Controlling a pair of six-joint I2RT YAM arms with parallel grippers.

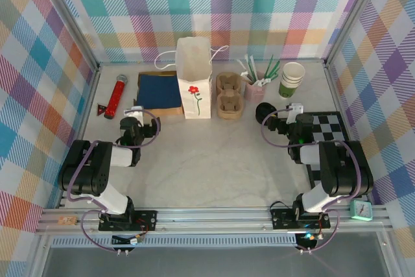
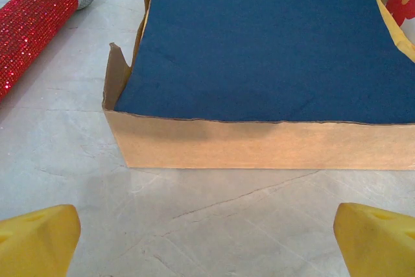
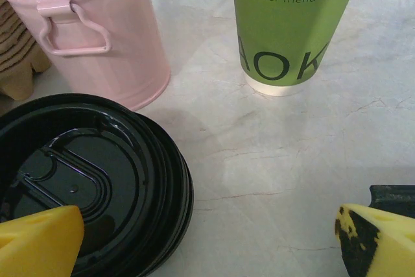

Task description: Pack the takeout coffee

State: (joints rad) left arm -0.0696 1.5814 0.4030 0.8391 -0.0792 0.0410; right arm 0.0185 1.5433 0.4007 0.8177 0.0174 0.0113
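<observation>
- Most of the top view's middle is bare pale table (image 1: 207,173).
- At upper centre a white paper bag (image 1: 194,76) with a red flower stands upright, and a brown cup carrier (image 1: 229,95) sits just right of it.
- My left gripper (image 2: 207,244) hangs before a cardboard tray (image 2: 259,144) holding a blue sheet. Its fingers are wide apart and hold nothing.
- In my right wrist view a pink bucket (image 3: 110,30) stands upper left and a green cup stack (image 3: 288,37) upper right.
- Lower left there, near the bucket, sits a stack of black lids.
- My right gripper (image 3: 207,244) is spread wide and empty; one fingertip overlaps the lids in the frame.
</observation>
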